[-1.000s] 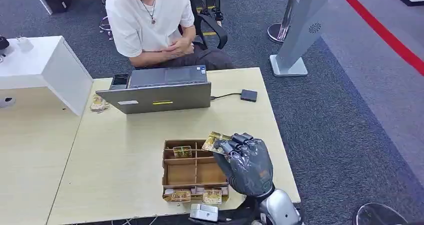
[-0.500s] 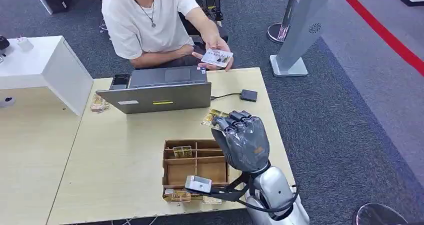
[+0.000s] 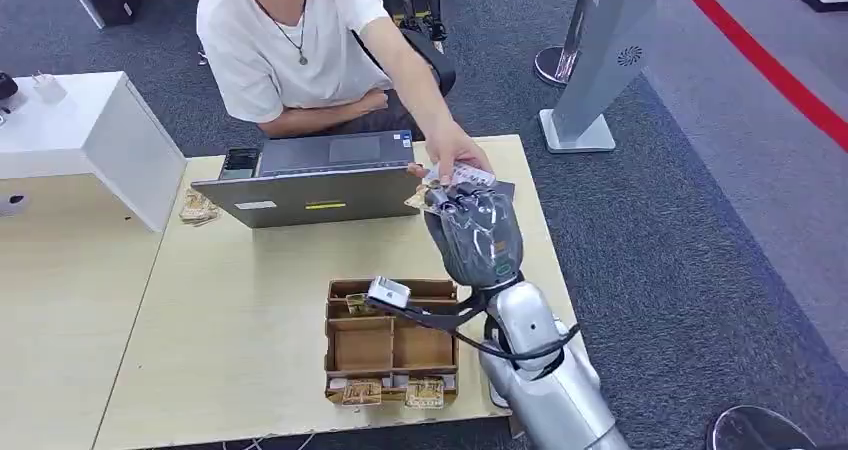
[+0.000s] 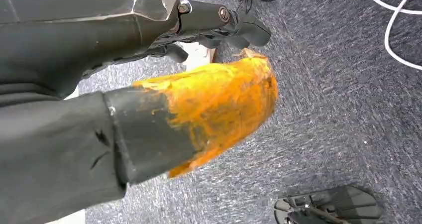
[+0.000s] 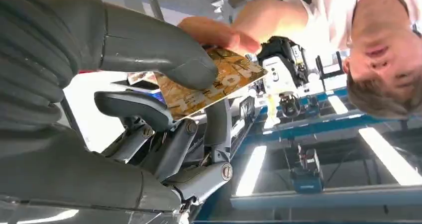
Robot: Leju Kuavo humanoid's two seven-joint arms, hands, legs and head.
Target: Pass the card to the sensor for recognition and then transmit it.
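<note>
Here we hold the card (image 5: 214, 87) in our right hand (image 3: 476, 232), pinched between the thick thumb and the darker fingers (image 5: 134, 107), so that most of the card sticks out beyond the fingertips. In the head view the hand is raised over the far edge of the table (image 3: 250, 310), and the person's hand (image 3: 455, 158) reaches in just above our fingertips, touching or almost touching the card. We judge that the handing-over step is now in progress. We can see only the edge of the small dark sensor, which is partly hidden behind our hand, so we cannot tell if recognition is done. The next move, we think, calls for keeping the hand steady until the person has a firm hold on the card, then loosening the thumb. Nearer to us than the hand lies the wooden card tray (image 3: 390, 345), and beside the hand stands the laptop (image 3: 320, 185). Our left hand (image 4: 99, 84) hangs over the carpet; it is open.
</note>
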